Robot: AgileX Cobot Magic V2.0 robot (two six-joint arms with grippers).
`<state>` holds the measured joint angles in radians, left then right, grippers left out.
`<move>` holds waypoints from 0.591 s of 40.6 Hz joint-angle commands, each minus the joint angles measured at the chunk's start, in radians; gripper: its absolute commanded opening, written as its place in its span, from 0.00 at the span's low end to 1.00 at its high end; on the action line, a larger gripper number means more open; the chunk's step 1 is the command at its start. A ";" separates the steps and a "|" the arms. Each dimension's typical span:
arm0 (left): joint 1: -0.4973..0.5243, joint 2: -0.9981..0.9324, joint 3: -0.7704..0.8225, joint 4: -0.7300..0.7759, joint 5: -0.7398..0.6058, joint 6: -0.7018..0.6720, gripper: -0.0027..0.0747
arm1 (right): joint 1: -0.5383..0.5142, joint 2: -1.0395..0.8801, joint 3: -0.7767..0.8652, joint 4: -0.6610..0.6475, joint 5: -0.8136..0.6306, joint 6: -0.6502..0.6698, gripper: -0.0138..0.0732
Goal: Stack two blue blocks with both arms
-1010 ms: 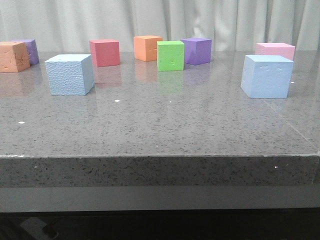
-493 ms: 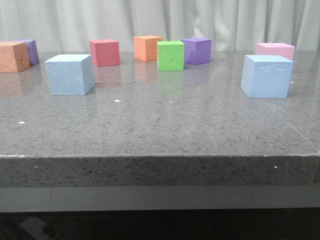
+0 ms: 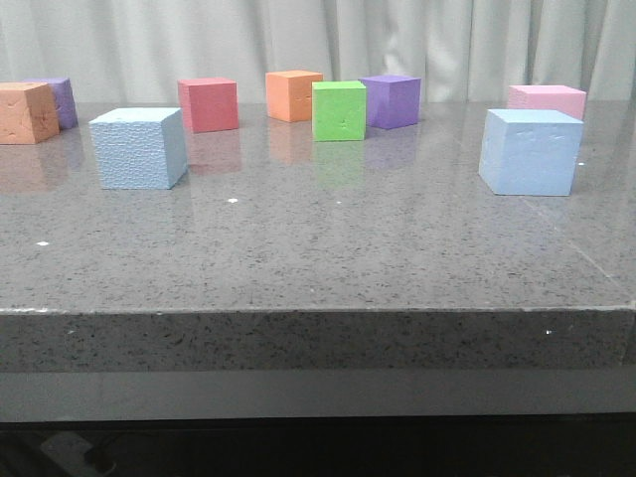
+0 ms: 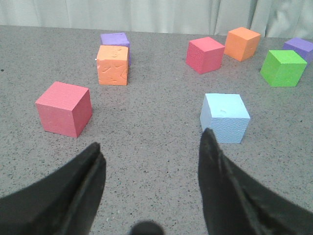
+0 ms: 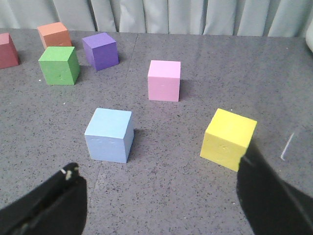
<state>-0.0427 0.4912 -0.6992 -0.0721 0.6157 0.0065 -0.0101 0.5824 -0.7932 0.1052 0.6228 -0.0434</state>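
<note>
The speckled grey stone table [image 3: 318, 258] carried two pale sky-blue foam cubes with dimpled faces, well apart. One blue cube [image 4: 225, 117] sat just beyond the left claw [image 4: 151, 161], beside one black fingertip [image 4: 209, 147]; the other blue cube [image 5: 109, 134] lay ahead of the right claw [image 5: 159, 191]. Both claws gaped wide, holding nothing. Their arms stayed out of the front view, and a small purple foam cube [image 4: 115, 40] was half hidden behind an orange one [image 4: 113, 65].
</note>
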 commanded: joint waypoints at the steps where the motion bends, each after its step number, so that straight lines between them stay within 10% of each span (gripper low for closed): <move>1: -0.003 0.010 -0.031 -0.011 -0.087 -0.006 0.52 | -0.008 0.077 -0.103 0.027 0.000 -0.008 0.92; 24: -0.003 0.010 -0.031 -0.011 -0.087 -0.006 0.50 | 0.223 0.673 -0.535 0.136 0.276 -0.060 0.86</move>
<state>-0.0427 0.4912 -0.6992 -0.0721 0.6148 0.0065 0.1967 1.1975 -1.2497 0.2597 0.9276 -0.1534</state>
